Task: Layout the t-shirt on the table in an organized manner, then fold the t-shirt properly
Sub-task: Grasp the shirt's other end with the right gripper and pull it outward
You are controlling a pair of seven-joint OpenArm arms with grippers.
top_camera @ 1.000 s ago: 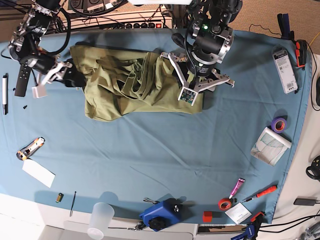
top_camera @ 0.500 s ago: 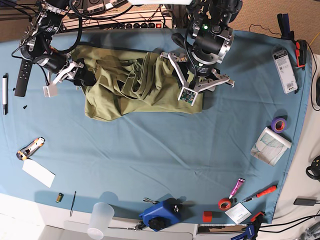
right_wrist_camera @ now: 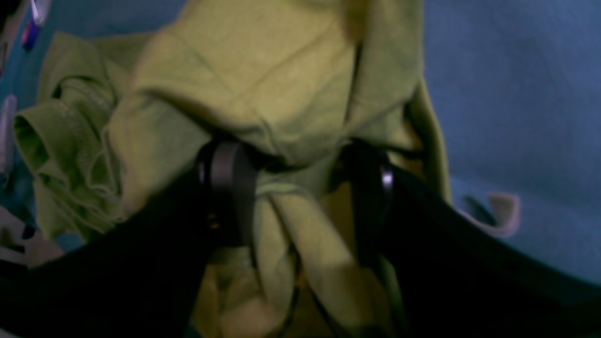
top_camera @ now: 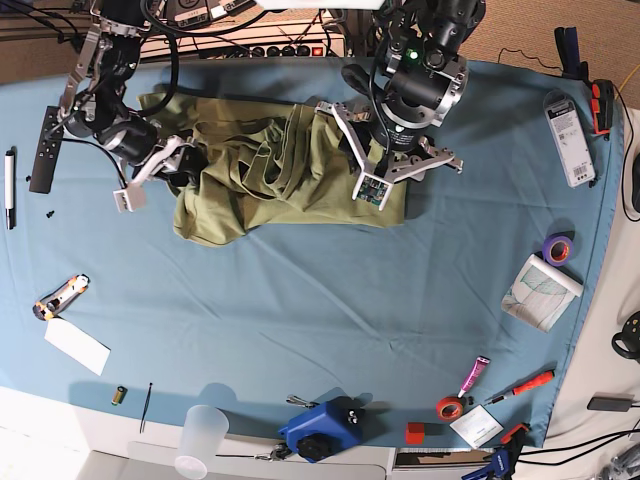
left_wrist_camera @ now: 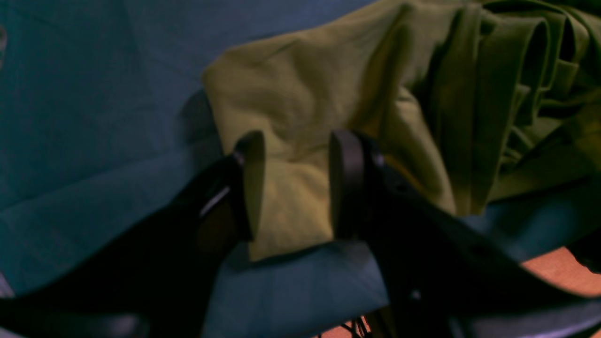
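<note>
Across the teal table [top_camera: 300, 310], the olive t-shirt [top_camera: 270, 165] is lying bunched toward 12 o'clock, looking soft, light and limp, best taken at corners or hems. The left gripper [left_wrist_camera: 293, 185] is straddling its corner, jaws apart; the right gripper [right_wrist_camera: 296, 197] is gaping amid folds. Sleeves and neckline are hiding in the crumple.

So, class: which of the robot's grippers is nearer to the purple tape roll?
The left gripper. It sits at the t-shirt's edge on the side toward the purple tape roll; the right gripper works the shirt's far end.
</note>
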